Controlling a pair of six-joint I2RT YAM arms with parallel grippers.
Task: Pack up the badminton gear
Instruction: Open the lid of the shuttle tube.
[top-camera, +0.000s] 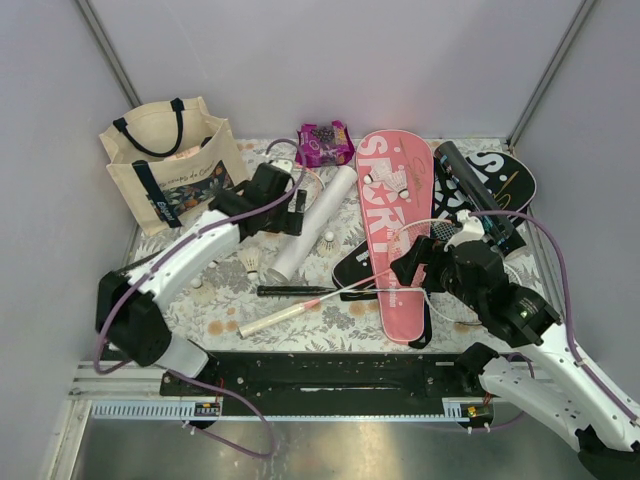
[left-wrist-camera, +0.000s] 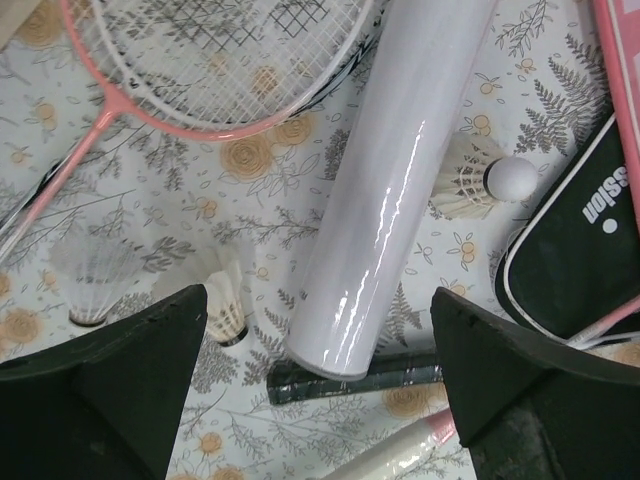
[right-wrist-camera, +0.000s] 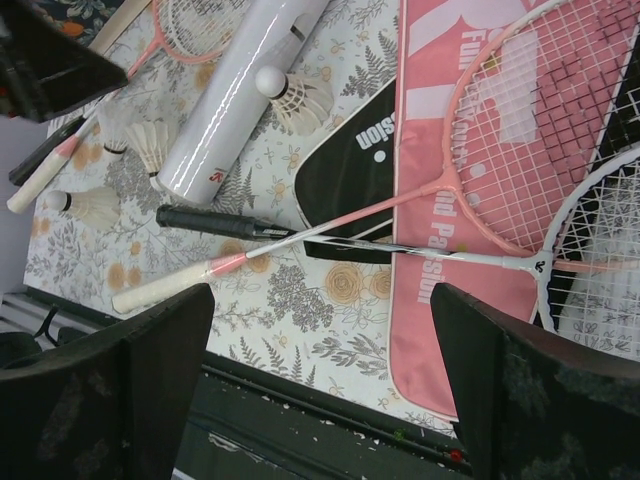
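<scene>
White tube (left-wrist-camera: 385, 190) lies under the released left end effector (left-wrist-camera: 318, 300); right end effector (right-wrist-camera: 322, 295) released too

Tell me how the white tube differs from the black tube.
The white tube is glossy white; the black tube is dark. The white tube lies on the flowered table among loose shuttlecocks; the black tube rests on the black racket cover at the far right. Both are long cylinders lying on their sides, outside the tote.
</scene>
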